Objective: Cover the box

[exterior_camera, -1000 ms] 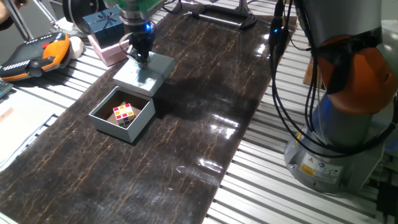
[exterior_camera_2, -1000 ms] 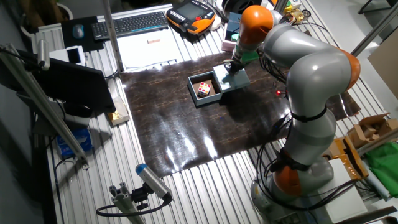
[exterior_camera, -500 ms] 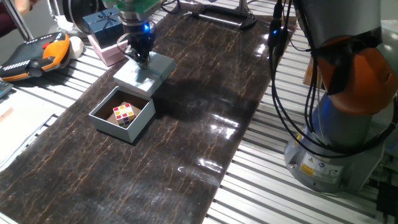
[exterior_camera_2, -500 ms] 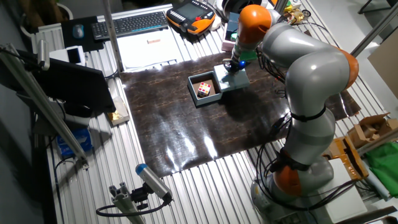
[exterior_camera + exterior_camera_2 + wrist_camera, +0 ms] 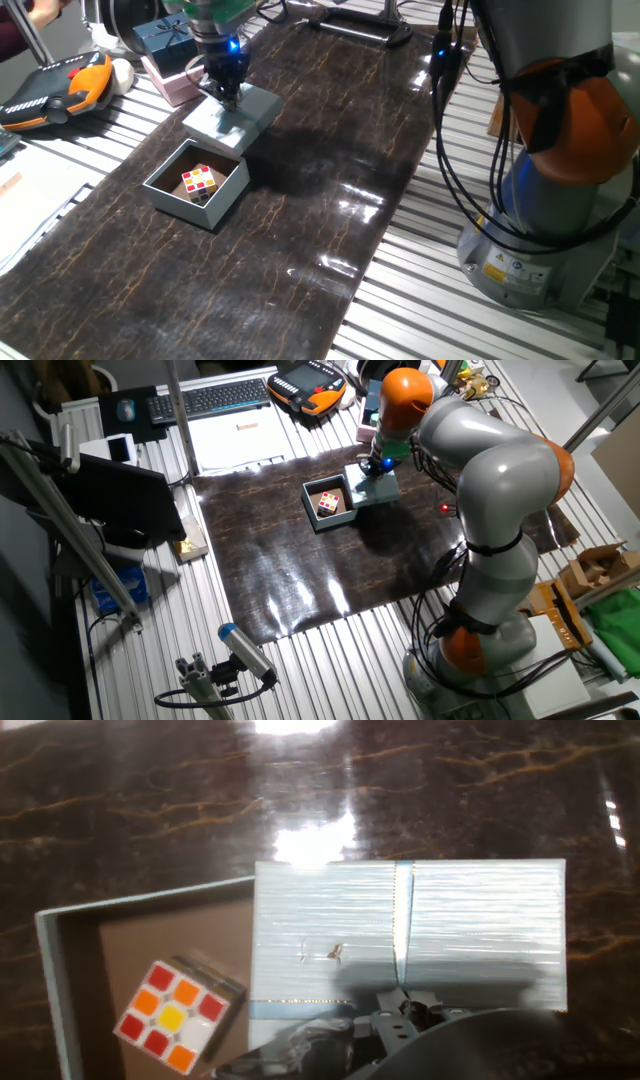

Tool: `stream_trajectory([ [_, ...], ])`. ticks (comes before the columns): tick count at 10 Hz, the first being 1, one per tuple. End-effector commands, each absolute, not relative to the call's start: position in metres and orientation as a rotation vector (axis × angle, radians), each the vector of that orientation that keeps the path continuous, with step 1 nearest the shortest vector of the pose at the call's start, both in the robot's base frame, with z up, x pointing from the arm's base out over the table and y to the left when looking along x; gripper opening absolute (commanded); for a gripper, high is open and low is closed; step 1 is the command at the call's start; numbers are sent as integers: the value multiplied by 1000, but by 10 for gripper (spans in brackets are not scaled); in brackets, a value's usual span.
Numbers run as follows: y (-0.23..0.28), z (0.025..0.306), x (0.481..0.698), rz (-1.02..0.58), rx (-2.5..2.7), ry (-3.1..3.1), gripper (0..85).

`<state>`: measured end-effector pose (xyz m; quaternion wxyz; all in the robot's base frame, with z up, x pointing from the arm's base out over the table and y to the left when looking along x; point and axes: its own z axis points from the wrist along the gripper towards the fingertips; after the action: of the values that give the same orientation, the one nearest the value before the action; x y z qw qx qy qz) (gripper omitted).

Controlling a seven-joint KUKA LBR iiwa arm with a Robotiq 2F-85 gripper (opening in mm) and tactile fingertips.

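The box [image 5: 160,182] is small, square and pale grey-blue, and stands open on the dark mat with a colour puzzle cube [image 5: 198,181] inside. It also shows in the other fixed view [image 5: 316,515] and in the hand view [image 5: 60,970]. The flat pale lid [image 5: 235,118], with a thin ribbon across it [image 5: 402,920], hangs from my gripper just behind the box, its near corner over the box's rim. My gripper [image 5: 225,92] is upright over the lid's middle, jaws closed on the ribbon's knot there. Its fingertips [image 5: 395,1025] hide the knot in the hand view.
A pink box [image 5: 172,80] and a dark blue ribboned gift box [image 5: 166,36] stand just behind the lid, at the mat's edge. An orange-black pendant [image 5: 60,85] lies at the left. The robot's base [image 5: 545,200] and cables stand at the right.
The gripper has stayed still over the lid's middle. The lid and the box have stayed where they were.
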<state>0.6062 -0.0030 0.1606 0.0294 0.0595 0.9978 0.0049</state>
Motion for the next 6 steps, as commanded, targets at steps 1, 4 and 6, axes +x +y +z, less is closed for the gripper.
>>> stream_trajectory([
  [1, 4, 161, 607, 33, 167, 3061, 7],
  [4, 29, 175, 612, 47, 102, 3045, 7],
  [6, 54, 176, 615, 45, 64, 3047, 7],
])
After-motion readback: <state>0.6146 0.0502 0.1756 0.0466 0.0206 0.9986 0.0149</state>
